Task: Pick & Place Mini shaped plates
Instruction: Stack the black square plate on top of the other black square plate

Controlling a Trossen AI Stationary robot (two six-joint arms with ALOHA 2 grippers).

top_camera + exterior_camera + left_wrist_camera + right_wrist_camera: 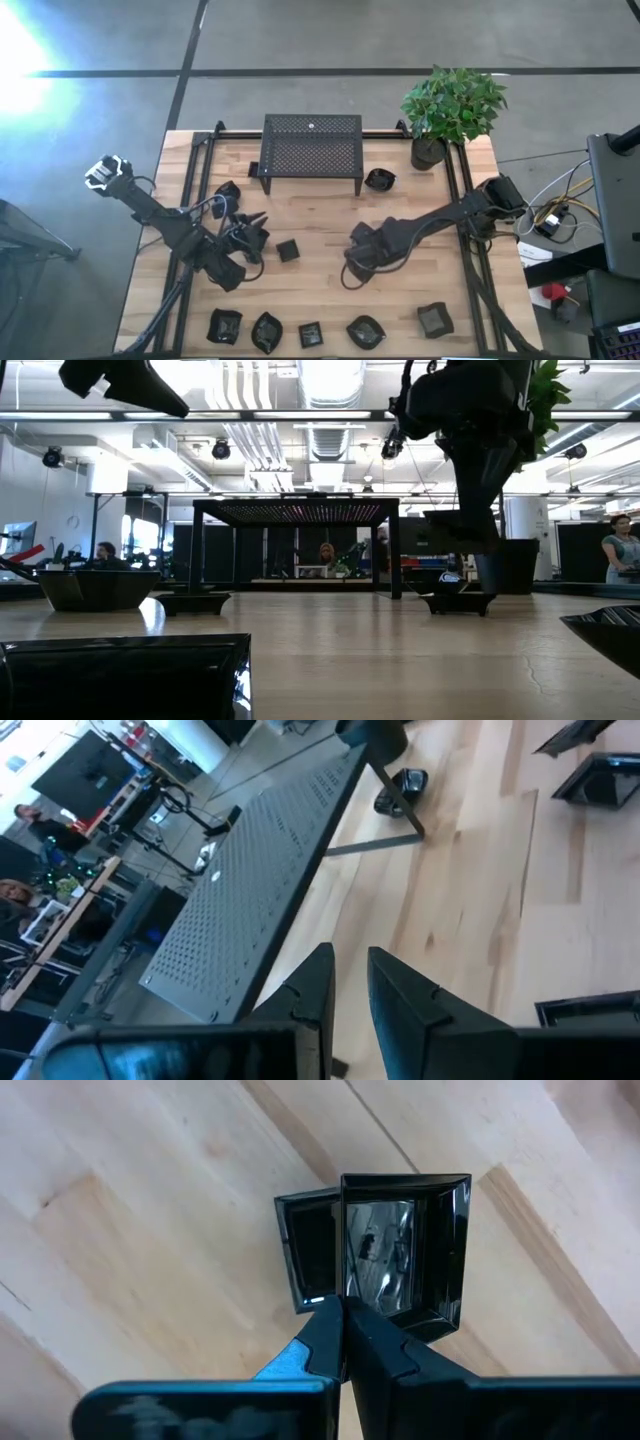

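I am holding a square mini plate (405, 1250) by its rim in the pinched right tool (352, 262) at frame centre, needing a carry next, while the narrowly parted left tool (262, 232) is waiting empty.

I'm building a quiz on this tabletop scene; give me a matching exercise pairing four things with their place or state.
Things:
1. mesh stand
2. plant pot
3. right gripper
4. row of five plates

Places or states:
A. shut on a square plate
B. table corner, right of the stand
C. along the table edge farthest from the stand
D. on its legs, midway along one table edge

Pairs: 1-D, 2-B, 3-A, 4-C
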